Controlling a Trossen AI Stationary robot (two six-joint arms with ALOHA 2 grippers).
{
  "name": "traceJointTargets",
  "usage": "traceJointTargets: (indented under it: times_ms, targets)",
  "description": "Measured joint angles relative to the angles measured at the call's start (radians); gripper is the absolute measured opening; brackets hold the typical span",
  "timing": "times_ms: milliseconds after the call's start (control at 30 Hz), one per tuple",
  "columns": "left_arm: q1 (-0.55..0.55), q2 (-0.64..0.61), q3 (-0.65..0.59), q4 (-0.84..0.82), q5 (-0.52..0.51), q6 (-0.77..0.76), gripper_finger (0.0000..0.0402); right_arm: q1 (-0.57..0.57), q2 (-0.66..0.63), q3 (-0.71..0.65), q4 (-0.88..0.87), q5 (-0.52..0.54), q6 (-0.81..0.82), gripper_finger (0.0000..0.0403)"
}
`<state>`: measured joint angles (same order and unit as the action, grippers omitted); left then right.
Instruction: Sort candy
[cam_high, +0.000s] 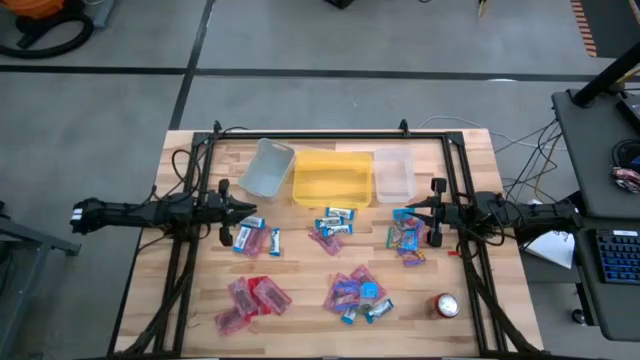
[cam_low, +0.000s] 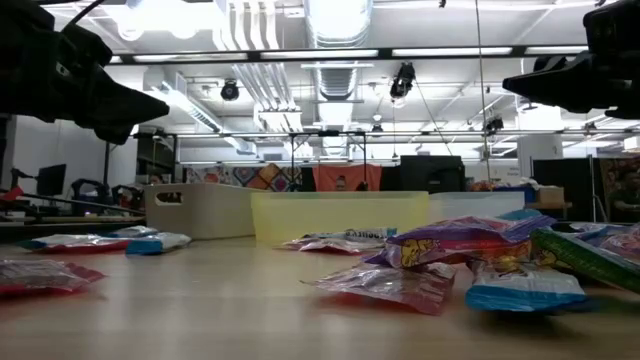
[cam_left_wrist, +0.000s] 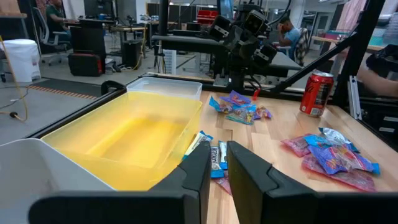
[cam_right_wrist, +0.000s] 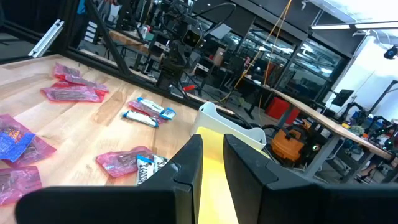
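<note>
Yellow bin (cam_high: 331, 178) sits empty between grey bin (cam_high: 266, 168) and clear bin (cam_high: 393, 174); both tools' fingers narrow, holding nothing.

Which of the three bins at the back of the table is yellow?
The middle bin is yellow. The bin left of it is grey and sits turned at an angle; the one on the right is pale and clear.

Overhead, table-level, two wrist views; all share yellow bin (cam_high: 331, 178).
</note>
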<state>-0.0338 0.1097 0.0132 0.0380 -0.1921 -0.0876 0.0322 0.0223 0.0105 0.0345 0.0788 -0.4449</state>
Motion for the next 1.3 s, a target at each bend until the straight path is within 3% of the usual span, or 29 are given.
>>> traceJointTargets:
  times_ms: [967,1133,1300]
  targets:
    - [0.000,0.000,-0.002,0.014,0.000,-0.003,0.0037,0.000,0.000,0.000,0.000,0.001,0.000,0.0057]
    - [-0.003,0.001,0.001,0.158,-0.038,-0.295,0.0037,0.000,0.000,0.000,0.010,0.003,0.007,0.0057]
    - [-0.003,0.000,0.033,0.225,-0.123,-0.314,0.0037,0.000,0.000,0.000,0.013,0.001,0.163,0.0057]
